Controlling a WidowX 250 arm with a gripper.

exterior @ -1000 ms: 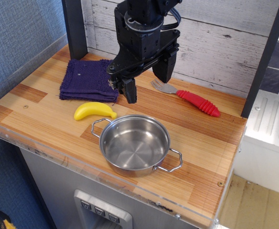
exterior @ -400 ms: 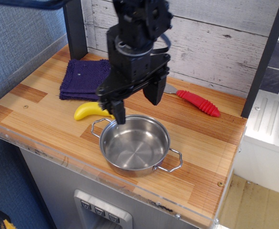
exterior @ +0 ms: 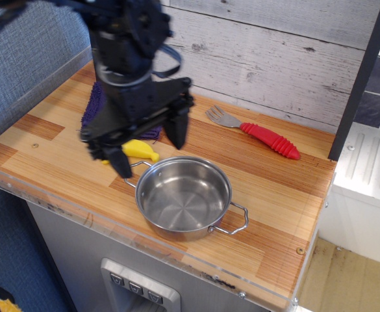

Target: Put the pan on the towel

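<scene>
The gripper [exterior: 147,148] hung wide open above the pan's left handle at frame centre-left, holding nothing; the pan [exterior: 184,197] sat lower centre, the towel [exterior: 93,104] mostly hidden upper left.

A single black robot arm is seen entering from the upper left of the frame and reaching downward and forward. Its upper links are blurred, and a looped cable is seen beside the wrist housing. The wrist is angled so that the gripper [exterior: 147,151] points down toward the surface. Two dark fingers are spread wide apart: one finger [exterior: 120,162] is placed lower and to the left, its tip well above the surface, while the other finger [exterior: 177,127] is placed higher and to the right. Nothing is held between them. The jaws are seen parted, with a broad gap left between the tips.
</scene>
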